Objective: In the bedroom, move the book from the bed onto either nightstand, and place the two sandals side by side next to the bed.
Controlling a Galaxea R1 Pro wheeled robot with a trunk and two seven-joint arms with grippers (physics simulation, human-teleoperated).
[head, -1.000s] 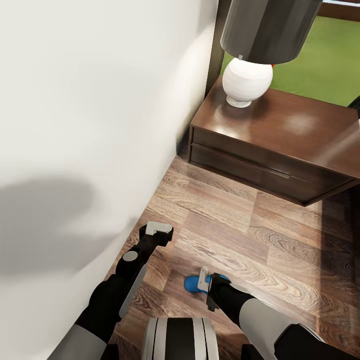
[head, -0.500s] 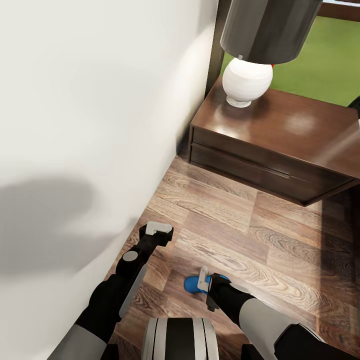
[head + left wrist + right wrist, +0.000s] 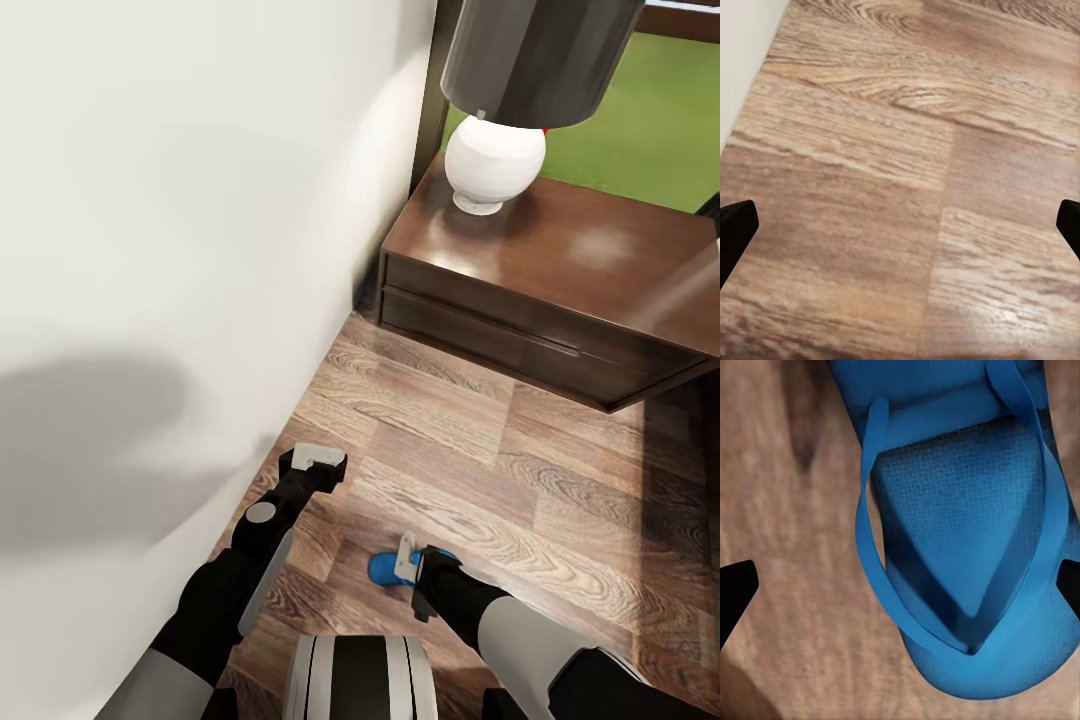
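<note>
From the head camera we look down on a brown wood-plank floor beside a plain light grey-white wall. Beyond stands the small dark brown glossy nightstand, bearing a lamp with a black shade and round white base. Our left gripper hovers over bare planks close to the wall. Our right gripper hangs low over a flat bright blue flip-flop sandal, of which just the rounded end peeks out past the wrist. We see no book here, nor a second sandal.

From the left wrist camera we see bare floor, the two dark fingertips standing wide apart at the picture's edges with nothing between them.

From the right wrist camera the blue sandal lies flat on the planks, its Y-shaped strap arching over the textured sole. The fingertips are spread wide, one off the sandal's edge over wood, the other at its far edge; nothing is clamped.

We judge the step in hand to be picking up this sandal. To do it well we should centre the jaws across the sole, lower until the tips straddle its thin edges, and close gently, since a flat sole may slide.
</note>
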